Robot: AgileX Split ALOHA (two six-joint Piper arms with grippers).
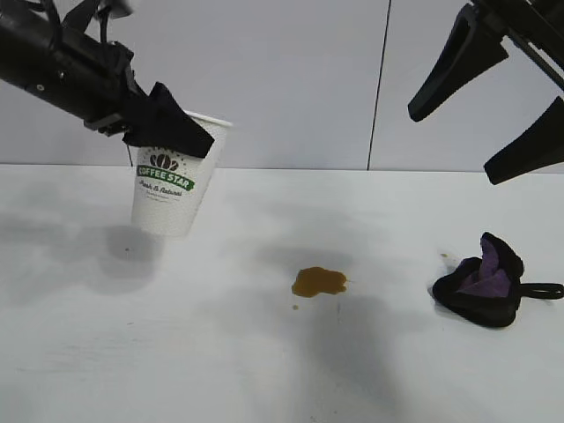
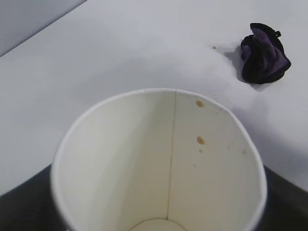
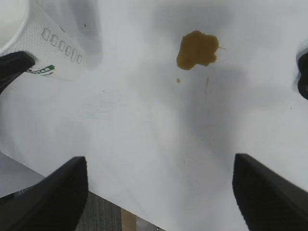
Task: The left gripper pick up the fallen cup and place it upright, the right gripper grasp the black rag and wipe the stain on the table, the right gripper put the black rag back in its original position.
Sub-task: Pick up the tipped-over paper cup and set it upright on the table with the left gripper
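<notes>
Exterior view: left gripper (image 1: 176, 130) jaws clasp the cup (image 1: 172, 181) by its sides (we judge it light, crushable), right gripper (image 1: 489, 110) jaws spread, empty.

Cup (image 1: 173, 190) banner — "COFFEE STAR"

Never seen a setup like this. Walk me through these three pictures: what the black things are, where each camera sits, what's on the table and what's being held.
The black shapes are two robot arms ending in two-fingered grippers. One picture looks at both from outside; the other two come from cameras on each wrist. The left gripper holds the cup by its sides, lifted off the table and slightly tilted; its wrist camera looks straight into the cup, which has brown drips inside. The right gripper hangs open above the table, holding nothing. On the table lie the stain, a brown puddle, and the black rag, bunched up with purple showing.
</notes>
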